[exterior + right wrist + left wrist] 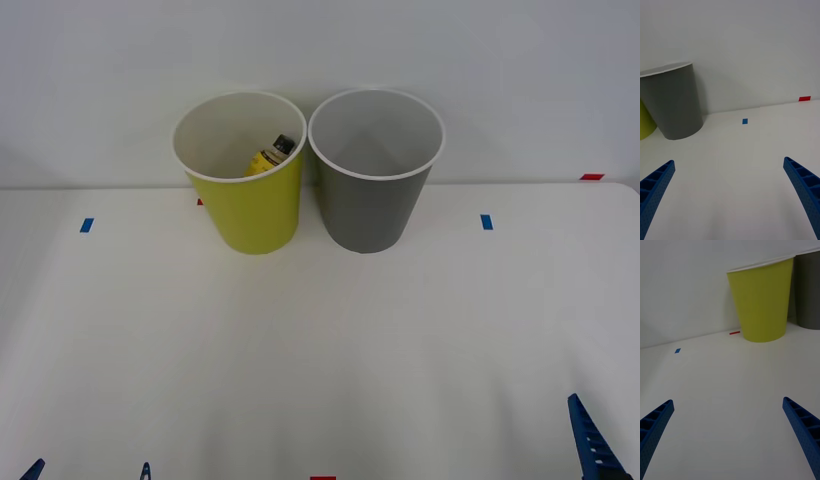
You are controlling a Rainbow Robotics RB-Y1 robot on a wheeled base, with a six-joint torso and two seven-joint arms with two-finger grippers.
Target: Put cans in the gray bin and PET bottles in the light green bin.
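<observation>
Your small yellow PET bottle (270,156) lies inside the round lime plastic bin (255,215), at 9 o'clock of the dark-gray plastic bin (375,210). Both grippers, left (728,435) and right (728,195), hang low over the white counter (320,350), jaws spread, gripping nothing; a careless reach could topple either bin.

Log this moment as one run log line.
PET bottle: inside light green bin | gray bin: upright beside it | left gripper: open, near table edge | right gripper: open, near table edge

- Our right gripper (729,195) has 2 blue fingers, ribbed along the sides and dotted with fine pits on the inner faces.
- Our left gripper (728,435) matches: 2 blue, tapering, ribbed fingers with open cells along each edge.
</observation>
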